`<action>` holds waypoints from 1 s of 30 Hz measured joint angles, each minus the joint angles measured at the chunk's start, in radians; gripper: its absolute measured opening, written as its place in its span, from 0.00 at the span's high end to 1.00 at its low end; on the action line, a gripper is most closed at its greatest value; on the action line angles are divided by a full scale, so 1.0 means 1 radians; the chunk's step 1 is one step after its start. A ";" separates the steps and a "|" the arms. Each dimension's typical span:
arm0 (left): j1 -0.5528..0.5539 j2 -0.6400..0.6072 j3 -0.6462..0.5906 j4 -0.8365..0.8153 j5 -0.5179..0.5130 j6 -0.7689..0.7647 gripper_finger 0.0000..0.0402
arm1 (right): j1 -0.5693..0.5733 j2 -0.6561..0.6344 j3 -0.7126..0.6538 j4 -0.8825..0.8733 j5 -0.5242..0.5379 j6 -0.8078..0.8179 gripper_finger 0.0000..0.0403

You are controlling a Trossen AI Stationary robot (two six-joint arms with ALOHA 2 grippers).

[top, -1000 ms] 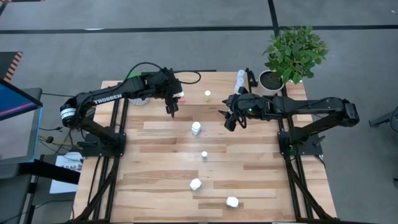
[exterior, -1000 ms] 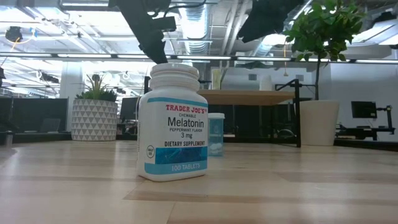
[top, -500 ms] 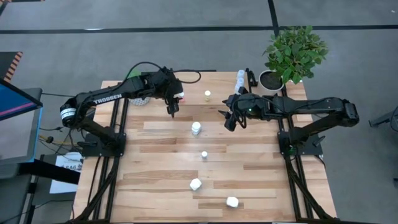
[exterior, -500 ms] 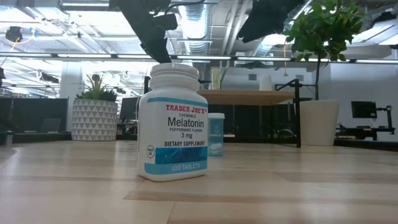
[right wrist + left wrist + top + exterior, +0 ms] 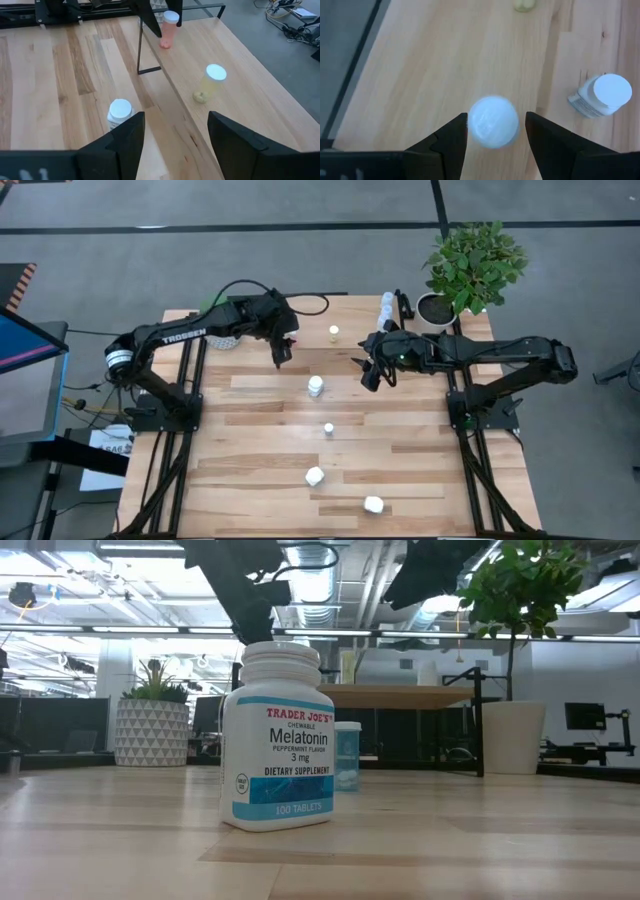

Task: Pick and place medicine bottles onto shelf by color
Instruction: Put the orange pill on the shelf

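My left gripper point(image 5: 281, 352) point(image 5: 495, 125) hangs open over the light-wood shelf point(image 5: 350, 345) point(image 5: 400, 695). Its fingers stand on either side of a blurred pale bottle top point(image 5: 493, 122), with small gaps showing. An orange-red bottle point(image 5: 169, 30) and a yellow bottle point(image 5: 210, 82) point(image 5: 333, 333) stand on the shelf, and pale-blue ones point(image 5: 387, 305) stand at its far right. My right gripper point(image 5: 368, 372) point(image 5: 172, 135) is open and empty by the shelf's near edge. White bottles point(image 5: 316, 386) point(image 5: 314, 476) point(image 5: 373, 505) and a small one point(image 5: 328, 429) stand on the table.
A leafy plant in a white pot point(image 5: 440, 305) stands at the table's far right corner, and a patterned pot point(image 5: 150, 730) at the far left. The shelf's black leg point(image 5: 140, 50) stands near the white bottle point(image 5: 120, 112). A Melatonin bottle point(image 5: 278, 735) fills the low view's front.
My left gripper has come down a little over the shelf. My right arm and the bottles on the table have kept still.
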 joint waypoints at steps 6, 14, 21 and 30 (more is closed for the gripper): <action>0.000 0.012 0.000 0.011 0.000 0.006 0.53 | 0.001 0.000 0.000 -0.005 0.000 0.000 0.41; 0.000 0.004 0.001 0.012 -0.001 0.006 0.61 | 0.001 0.000 0.000 -0.005 0.000 0.000 0.41; -0.001 0.004 0.001 0.017 -0.001 0.000 0.82 | 0.001 0.000 0.000 -0.019 0.000 0.024 0.41; -0.026 0.005 0.031 0.104 0.016 -0.032 0.81 | 0.001 0.000 0.000 -0.020 0.000 0.027 0.41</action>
